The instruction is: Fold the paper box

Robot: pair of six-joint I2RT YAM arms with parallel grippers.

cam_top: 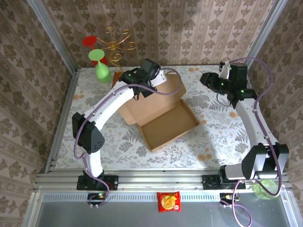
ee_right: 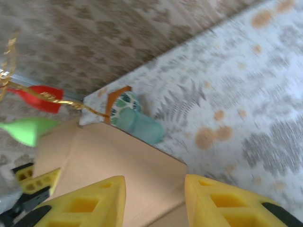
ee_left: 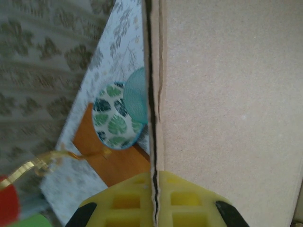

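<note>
Currently I'm pinching upright flap of box (cam_top: 165,124) with left gripper (ee_left: 155,194), jaws clamped on cardboard. Right gripper (ee_right: 155,198) hanging partly spread, empty, near box. Box sitting mid-table (cam_top: 222,142), tray formed, I'm judging; closing and tucking remaining.

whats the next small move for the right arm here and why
Probably ease the right arm left toward the box and take its right side: the left jaws are shut on the back panel's edge, while the right jaws stand open, holding nothing, short of the cardboard.
</note>
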